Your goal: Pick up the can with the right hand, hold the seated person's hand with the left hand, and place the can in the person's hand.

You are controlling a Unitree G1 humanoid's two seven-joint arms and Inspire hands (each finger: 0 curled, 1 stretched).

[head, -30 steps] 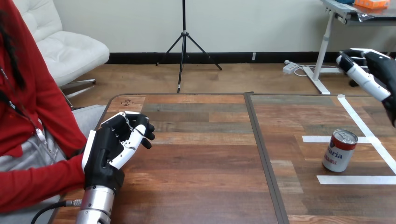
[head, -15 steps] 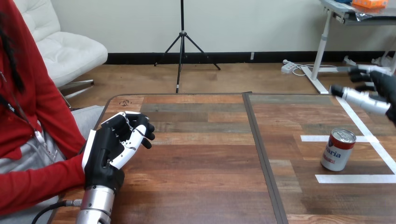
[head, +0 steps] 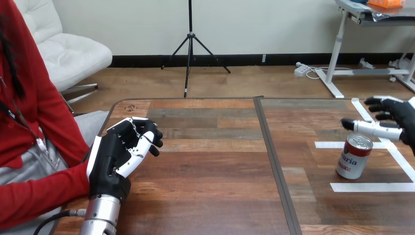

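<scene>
Zero objects gripped: right hand [head: 399, 115] fingers [head: 372, 129] extended just above the can [head: 353, 157], left hand [head: 113, 159] fingers curled over the bench [head: 215, 176].

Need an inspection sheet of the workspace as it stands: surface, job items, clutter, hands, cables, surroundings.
Surface: wooden table, two panels joined by a dark seam; white tape lines at its right.
Job's things: can upright between the tape lines, not gripped.
Clutter: nothing seen.
Hands: left hand curled on nothing, near the table's left edge; right hand open, fingers straight, just above the can.
Cables: nothing seen on the table.
Surroundings: person's red sleeve beside the left hand.
</scene>
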